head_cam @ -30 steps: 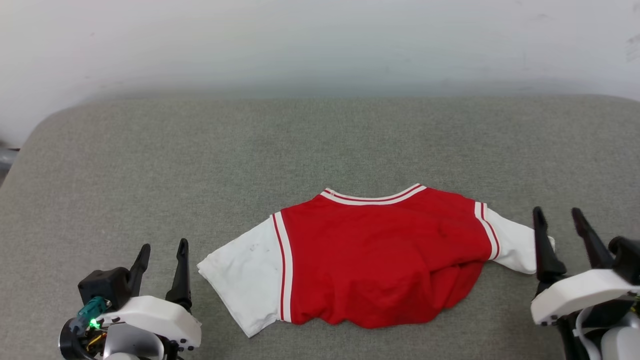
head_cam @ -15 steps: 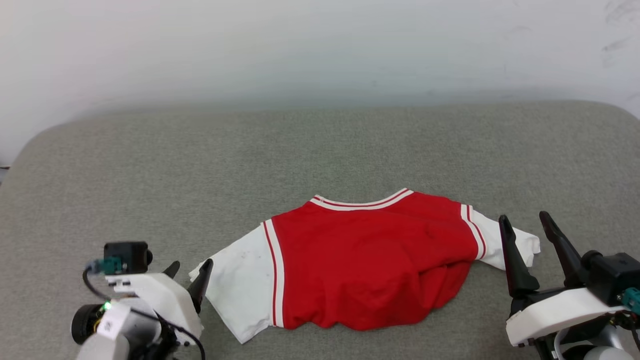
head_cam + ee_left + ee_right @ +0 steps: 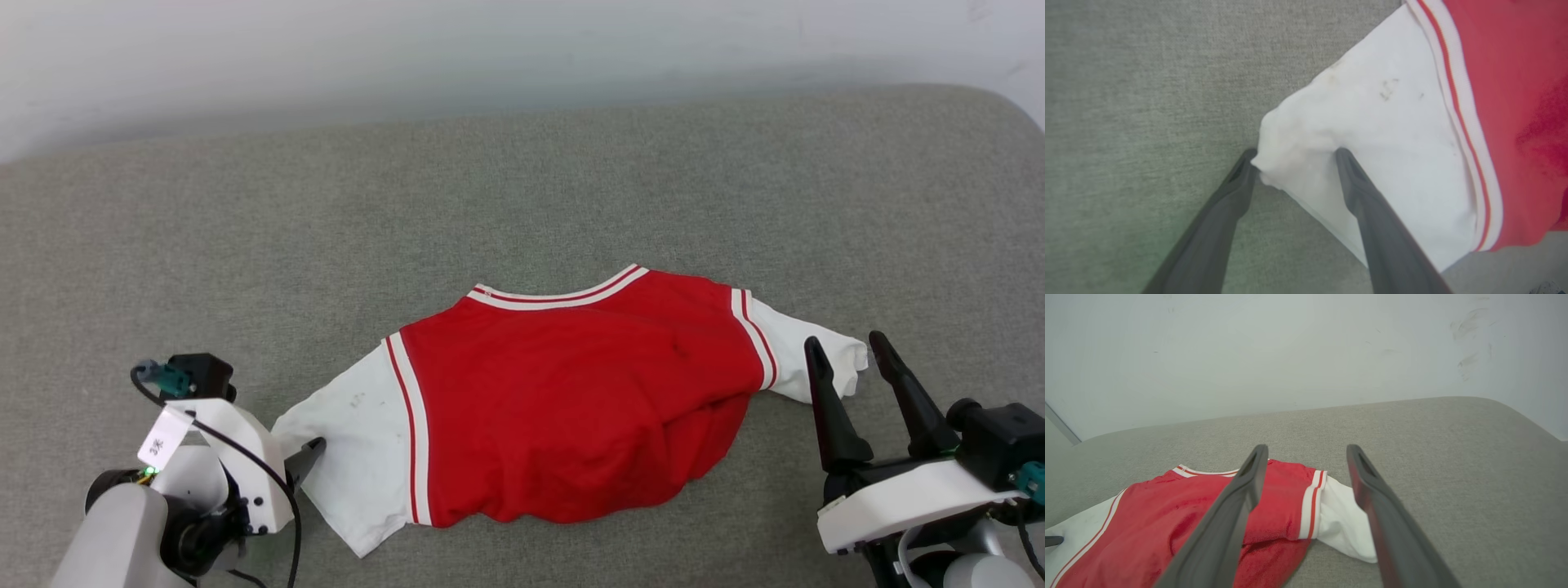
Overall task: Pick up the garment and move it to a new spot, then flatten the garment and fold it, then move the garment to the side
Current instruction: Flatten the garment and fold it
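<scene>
At the lower left of the head view, the left fingers [image 3: 309,457] point toward the garment [image 3: 571,392]. One dark tip touches the outer edge of its white sleeve; the second tip cannot be made out here. The garment lies spread on the grey padded surface [image 3: 522,188], between the two pairs of fingers, collar on the far side. Its lower hem is bunched on the side toward the right fingers [image 3: 824,408]. Those stand wide apart at the lower right and hold nothing. The end of the other white sleeve lies just beyond and between their tips.

Left wrist view: the left fingers [image 3: 1363,196] are spread wide and straddle the sleeve's corner. One tip touches the outer corner of the cloth and the other lies across the white fabric. The cloth humps up between the tips and is not pinched. The red body with its striped seam lies beyond, to the side of the second finger.

Right wrist view: the right fingers [image 3: 1237,506] are fully parted, above the surface and clear of the cloth. The garment [image 3: 1180,514] lies ahead, its near white sleeve between the two fingers, with a pale wall [image 3: 1290,355] behind.
</scene>
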`<state>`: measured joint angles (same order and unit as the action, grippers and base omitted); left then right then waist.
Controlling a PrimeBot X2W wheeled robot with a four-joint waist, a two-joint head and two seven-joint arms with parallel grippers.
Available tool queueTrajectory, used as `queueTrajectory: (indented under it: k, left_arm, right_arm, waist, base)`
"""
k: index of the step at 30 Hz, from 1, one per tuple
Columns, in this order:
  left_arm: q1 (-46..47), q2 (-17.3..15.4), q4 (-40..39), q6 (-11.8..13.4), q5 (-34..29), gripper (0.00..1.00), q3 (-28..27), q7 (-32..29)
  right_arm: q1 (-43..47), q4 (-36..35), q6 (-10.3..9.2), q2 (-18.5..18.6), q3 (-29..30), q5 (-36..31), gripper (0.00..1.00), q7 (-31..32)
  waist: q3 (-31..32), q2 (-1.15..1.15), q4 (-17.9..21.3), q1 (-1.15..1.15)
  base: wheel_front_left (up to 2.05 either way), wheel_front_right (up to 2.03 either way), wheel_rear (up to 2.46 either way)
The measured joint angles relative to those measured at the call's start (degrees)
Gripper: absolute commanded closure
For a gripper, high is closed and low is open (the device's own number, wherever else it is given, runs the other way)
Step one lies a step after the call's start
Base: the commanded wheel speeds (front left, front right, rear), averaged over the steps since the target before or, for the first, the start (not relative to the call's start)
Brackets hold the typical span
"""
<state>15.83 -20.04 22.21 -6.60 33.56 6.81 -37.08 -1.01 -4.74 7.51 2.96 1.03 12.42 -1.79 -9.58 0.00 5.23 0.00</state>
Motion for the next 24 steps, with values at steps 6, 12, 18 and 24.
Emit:
queueTrajectory:
  k: [6,12,18,24]
  left_arm:
    - [2.2,-1.1,0.5,-0.3,1.4,1.0,2.5,-4.1]
    - [2.6,-1.1,0.1,-0.5,1.1,1.0,4.7,-1.5]
    - [1.5,-0.5,-1.4,-0.5,0.0,1.0,5.0,3.4]
    - [0.6,-0.6,-7.0,0.6,-1.3,1.0,5.0,6.4]
  right_arm:
    - [-1.1,1.5,0.0,0.0,1.2,0.8,0.0,-0.5]
    - [-2.0,4.2,0.0,0.0,4.0,3.5,0.0,0.6]
    - [-3.2,11.3,0.0,1.5,8.0,9.0,0.0,8.7]
    - [-7.1,19.6,-0.01,8.6,10.1,16.0,0.0,22.6]
  waist:
    - [-2.1,0.0,0.6,0.0]
    - [-2.1,0.0,0.2,0.0]
    - [-0.3,0.0,-0.4,0.0]
    - [0.3,0.0,-1.7,0.0]
  base:
    - [0.0,0.0,0.0]
    - [0.0,0.0,0.0]
    - [0.0,0.0,0.0]
    - [0.0,0.0,0.0]
